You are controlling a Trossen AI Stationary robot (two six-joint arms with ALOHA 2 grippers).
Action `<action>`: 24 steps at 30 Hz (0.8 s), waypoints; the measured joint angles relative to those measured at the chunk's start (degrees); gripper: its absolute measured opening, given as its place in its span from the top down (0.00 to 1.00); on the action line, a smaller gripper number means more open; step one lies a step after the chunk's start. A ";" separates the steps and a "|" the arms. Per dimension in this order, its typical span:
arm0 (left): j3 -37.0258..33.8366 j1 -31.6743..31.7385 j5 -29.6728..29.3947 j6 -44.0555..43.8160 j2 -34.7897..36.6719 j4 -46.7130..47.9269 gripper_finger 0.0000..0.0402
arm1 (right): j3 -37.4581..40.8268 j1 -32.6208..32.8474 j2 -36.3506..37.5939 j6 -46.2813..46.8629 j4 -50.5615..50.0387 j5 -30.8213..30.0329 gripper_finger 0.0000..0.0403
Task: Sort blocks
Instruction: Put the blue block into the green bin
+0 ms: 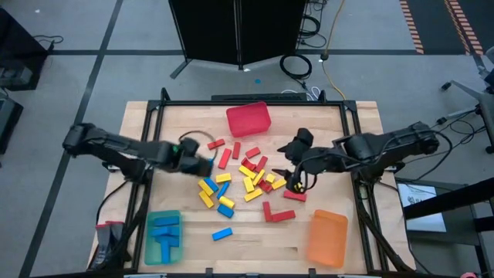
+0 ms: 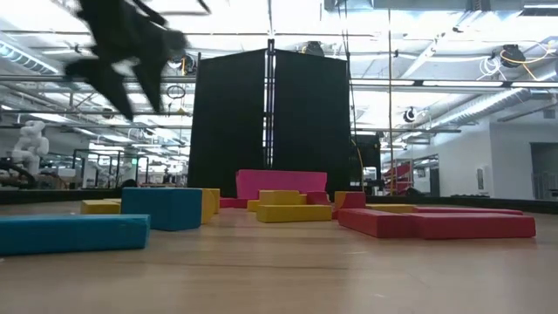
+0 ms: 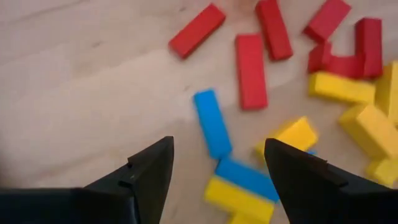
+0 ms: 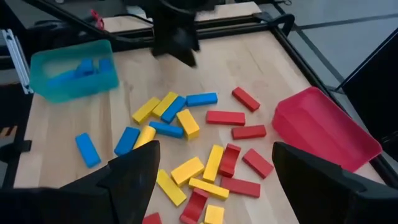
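High view shows three bins on the wooden surface [image 1: 139, 123]. The teal bin [image 1: 163, 236] at the near left corner holds several blue blocks [image 1: 164, 229]. The red bin [image 1: 248, 119] at the far middle and the orange bin [image 1: 327, 239] at the near right look to hold no blocks. Red, yellow and blue blocks [image 1: 251, 174] lie scattered flat across the middle, their long axes pointing every which way. One blue block [image 3: 212, 123] lies just ahead of the left gripper [image 1: 208, 164], its long axis running roughly away from the jaws, which stand apart and hold nothing. The right gripper [image 1: 292, 179] hovers over the red and yellow blocks, jaws spread wide, nothing between them.
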State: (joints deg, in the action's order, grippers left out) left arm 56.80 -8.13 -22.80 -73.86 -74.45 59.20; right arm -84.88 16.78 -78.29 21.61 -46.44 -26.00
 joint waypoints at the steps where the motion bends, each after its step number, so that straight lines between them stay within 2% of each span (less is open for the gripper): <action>1: 0.00 2.20 0.34 2.59 -0.99 -1.78 0.36 | 0.00 0.00 0.28 0.00 -0.16 0.00 0.24; 5: 0.02 8.86 0.51 7.34 -6.05 -4.20 0.36 | -0.02 0.08 0.62 0.51 -1.69 0.44 0.24; 9: 0.00 12.21 3.29 10.64 -11.42 -5.02 0.36 | -0.02 0.24 0.62 3.03 -3.90 0.55 0.24; 14: 0.00 12.67 6.47 13.27 -16.31 -9.22 0.36 | -0.02 0.24 0.62 4.73 -6.50 0.63 0.24; 19: 0.00 12.49 9.29 13.22 -19.72 -8.90 0.36 | -0.02 0.77 0.62 5.16 -6.85 0.81 0.24; 24: 0.00 11.33 9.48 11.59 -21.53 -10.58 0.36 | -0.02 2.01 0.62 5.36 -6.86 0.83 0.24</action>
State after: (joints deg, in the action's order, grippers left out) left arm 56.80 3.19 -13.32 -62.26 -95.99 48.62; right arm -84.90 18.78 -77.67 26.97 -53.30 -25.17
